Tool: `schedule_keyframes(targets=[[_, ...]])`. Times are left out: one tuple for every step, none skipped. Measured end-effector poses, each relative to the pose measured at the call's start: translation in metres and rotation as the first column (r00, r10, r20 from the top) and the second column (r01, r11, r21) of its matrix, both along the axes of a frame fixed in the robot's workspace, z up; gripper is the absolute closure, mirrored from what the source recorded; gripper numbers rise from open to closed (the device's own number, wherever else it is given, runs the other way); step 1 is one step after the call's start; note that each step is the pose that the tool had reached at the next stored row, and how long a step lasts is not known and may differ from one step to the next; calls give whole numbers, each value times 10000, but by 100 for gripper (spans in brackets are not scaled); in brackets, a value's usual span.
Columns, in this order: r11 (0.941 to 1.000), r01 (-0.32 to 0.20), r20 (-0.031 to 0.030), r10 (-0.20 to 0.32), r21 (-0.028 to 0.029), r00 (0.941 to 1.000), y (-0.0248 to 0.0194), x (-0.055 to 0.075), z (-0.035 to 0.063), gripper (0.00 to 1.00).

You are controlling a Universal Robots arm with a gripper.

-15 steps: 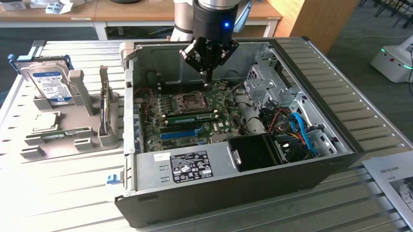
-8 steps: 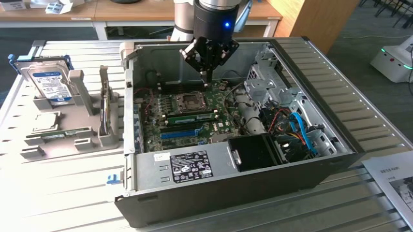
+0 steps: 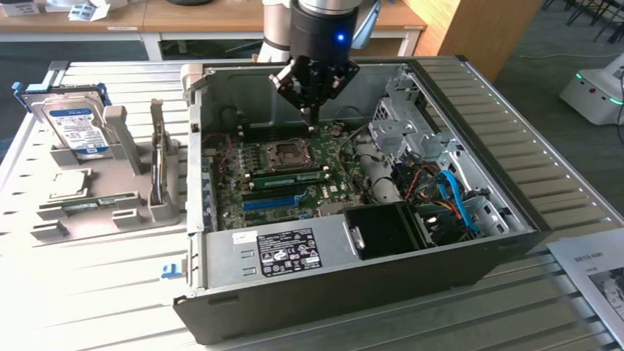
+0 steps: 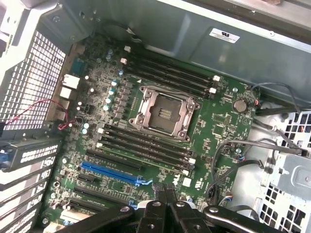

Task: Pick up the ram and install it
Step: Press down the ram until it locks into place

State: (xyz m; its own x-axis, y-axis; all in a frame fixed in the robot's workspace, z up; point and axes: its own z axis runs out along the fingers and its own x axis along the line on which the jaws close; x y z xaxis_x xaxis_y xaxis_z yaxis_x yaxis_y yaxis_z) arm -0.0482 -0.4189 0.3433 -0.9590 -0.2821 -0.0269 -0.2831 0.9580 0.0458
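The jaws are pressed together with nothing between them, and the gripper (image 3: 308, 112) hangs over the open computer case (image 3: 487, 248), its tip well above the motherboard (image 3: 337, 157), on the near side of the CPU socket (image 3: 289, 152). In the wrist view the closed gripper (image 4: 165, 191) points down over the green board, with the square metal-framed CPU socket (image 4: 164, 114) in the middle, banks of long dark memory slots (image 4: 167, 73) on either side of it, and a blue slot strip (image 4: 109, 174) nearer the tip. A red wire (image 4: 36, 104) loops beside the perforated rear panel. In the exterior view a green stick sits in one of the slots (image 3: 289, 175) beside the socket, though whether it is fully seated cannot be told. Farther out, the case holds a black fan shroud (image 3: 385, 230), blue cables (image 3: 458, 201) and a silver drive cage (image 3: 400, 121). Outside the case, on the exterior view's left, a grey parts holder (image 3: 98, 212) rests on the slatted white table (image 3: 88, 292); the ram (image 3: 98, 202) lies flat in it, well apart from the gripper. A blue-labelled hard drive (image 3: 76, 130) stands upright at the holder's far end, and a thin board (image 3: 157, 157) stands on edge in a rack beside the case.
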Motion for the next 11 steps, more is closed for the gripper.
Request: schedule_keyframes(targets=[[10000,1,1,-1,1,10000,0,-7,-1,90],[10000,7,1,-7,1,10000,0,-13,-1,90],[10000,26,0,-26,1,10000,0,-18,0,90],[10000,58,0,-58,0,10000,0,-24,0,90],[10000,99,0,-99,1,10000,0,-30,0,90],[9999,148,0,-148,0,9999,0,-34,0,90],[9998,213,0,-213,0,9998,0,-41,-1,90],[9996,288,0,-288,0,9996,0,-46,-1,90],[9993,367,0,-367,1,9993,0,-51,-1,90],[9990,440,0,-440,0,9990,0,-56,-1,90],[9989,479,0,-479,0,9989,0,-56,-1,90]])
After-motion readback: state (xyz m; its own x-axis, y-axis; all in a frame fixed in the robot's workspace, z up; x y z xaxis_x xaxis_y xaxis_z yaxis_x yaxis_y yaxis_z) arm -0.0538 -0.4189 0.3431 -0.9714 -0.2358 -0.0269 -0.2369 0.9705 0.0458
